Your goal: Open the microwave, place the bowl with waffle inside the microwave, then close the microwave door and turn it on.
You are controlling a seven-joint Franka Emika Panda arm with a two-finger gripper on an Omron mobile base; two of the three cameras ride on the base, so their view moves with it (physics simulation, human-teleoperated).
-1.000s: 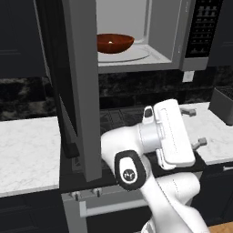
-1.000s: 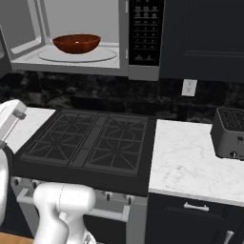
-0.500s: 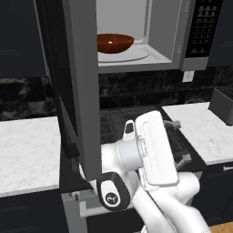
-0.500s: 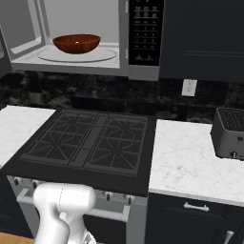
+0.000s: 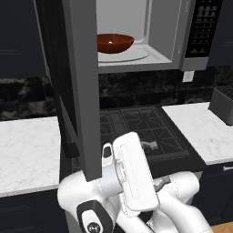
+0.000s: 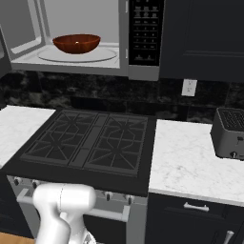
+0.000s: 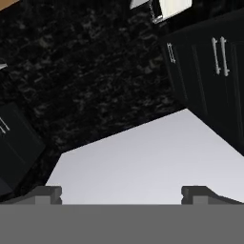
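Right base view gives me the shallow reddish-brown glossy bowl (image 6: 76,43) sitting inside the grey-framed boxy microwave (image 6: 143,66), on its pale round turntable, left of the black button panel (image 6: 146,31). From the left base view, the dark glass microwave door (image 5: 77,86) stands swung open. My gripper (image 7: 121,193) shows its fingertips spread wide, holding nothing.

One microwave (image 6: 143,38), one bowl (image 6: 76,43), one toaster (image 6: 230,133).

A kitchen: gas stove (image 6: 90,140), marble counter (image 6: 186,162), toaster (image 6: 231,133), microwave (image 6: 143,43) above.
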